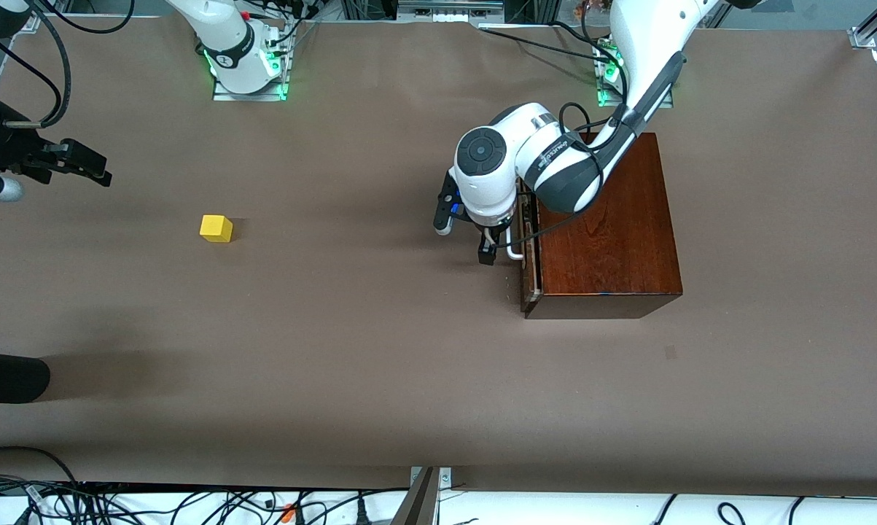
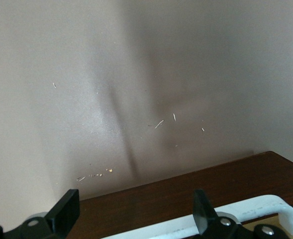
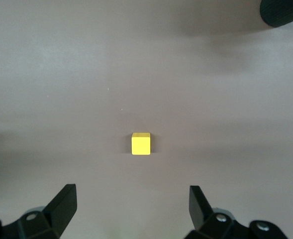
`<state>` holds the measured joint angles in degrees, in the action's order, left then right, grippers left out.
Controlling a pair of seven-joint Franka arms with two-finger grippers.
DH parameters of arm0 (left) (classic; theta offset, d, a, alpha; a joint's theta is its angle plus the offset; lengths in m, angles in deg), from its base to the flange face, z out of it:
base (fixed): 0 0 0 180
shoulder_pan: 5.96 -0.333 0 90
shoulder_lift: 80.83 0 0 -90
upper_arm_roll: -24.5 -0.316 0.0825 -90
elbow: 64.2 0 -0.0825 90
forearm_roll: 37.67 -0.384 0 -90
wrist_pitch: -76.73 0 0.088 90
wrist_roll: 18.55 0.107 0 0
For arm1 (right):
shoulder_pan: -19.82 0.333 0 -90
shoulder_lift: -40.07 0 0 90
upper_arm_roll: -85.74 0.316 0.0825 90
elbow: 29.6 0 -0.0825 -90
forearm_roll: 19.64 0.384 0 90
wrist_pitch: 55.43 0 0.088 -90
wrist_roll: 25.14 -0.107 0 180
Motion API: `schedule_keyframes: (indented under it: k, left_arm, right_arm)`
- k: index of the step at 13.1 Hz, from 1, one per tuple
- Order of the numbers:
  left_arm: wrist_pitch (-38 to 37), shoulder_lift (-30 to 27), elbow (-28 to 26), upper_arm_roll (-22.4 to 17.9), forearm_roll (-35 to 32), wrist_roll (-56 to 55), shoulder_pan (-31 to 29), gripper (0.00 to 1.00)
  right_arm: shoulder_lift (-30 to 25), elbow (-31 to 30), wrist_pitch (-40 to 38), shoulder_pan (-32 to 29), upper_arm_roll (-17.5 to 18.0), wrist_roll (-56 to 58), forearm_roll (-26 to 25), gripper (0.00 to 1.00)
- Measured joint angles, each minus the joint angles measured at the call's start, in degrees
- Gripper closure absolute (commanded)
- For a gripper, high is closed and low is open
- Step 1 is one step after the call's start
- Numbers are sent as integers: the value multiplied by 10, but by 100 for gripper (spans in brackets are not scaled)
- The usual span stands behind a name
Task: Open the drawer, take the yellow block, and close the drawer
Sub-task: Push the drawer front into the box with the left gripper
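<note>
The yellow block (image 1: 216, 228) sits alone on the brown table toward the right arm's end, outside the drawer. In the right wrist view the yellow block (image 3: 141, 143) lies apart from my right gripper (image 3: 131, 204), which is open and holds nothing. That right gripper (image 1: 92, 166) hovers over the table at the right arm's end. The dark wooden box (image 1: 606, 226) stands at the left arm's end, its drawer (image 1: 529, 251) almost fully in. My left gripper (image 1: 498, 246) is open at the white handle (image 2: 265, 208), with the bar running past one of its fingers (image 2: 203, 215). The left gripper (image 2: 135, 214) grips nothing.
A black rounded object (image 1: 8, 379) juts in at the table's edge at the right arm's end, nearer the front camera than the block. Cables (image 1: 190, 503) run along the table's front edge. Both arm bases (image 1: 248, 73) stand along the edge farthest from the camera.
</note>
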<state>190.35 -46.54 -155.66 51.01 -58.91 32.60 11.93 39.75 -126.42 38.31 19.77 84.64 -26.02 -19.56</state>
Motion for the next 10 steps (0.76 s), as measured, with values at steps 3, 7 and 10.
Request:
schedule_keyframes:
  k: [3, 7, 10]
  left_arm:
    - [-15, -3, 1, 0, -1, 1, -4, 0]
    - [-26, -14, 1, 0, 0, 2, -7, 0]
    - [-25, -20, 18, 7, 77, -20, -7, 0]
  right_arm:
    - [23, 26, 0, 8, -7, -1, 0, 0]
    - [24, 27, 0, 10, -10, -8, -3, 0]
    - [22, 25, -1, 10, -11, -8, -3, 0]
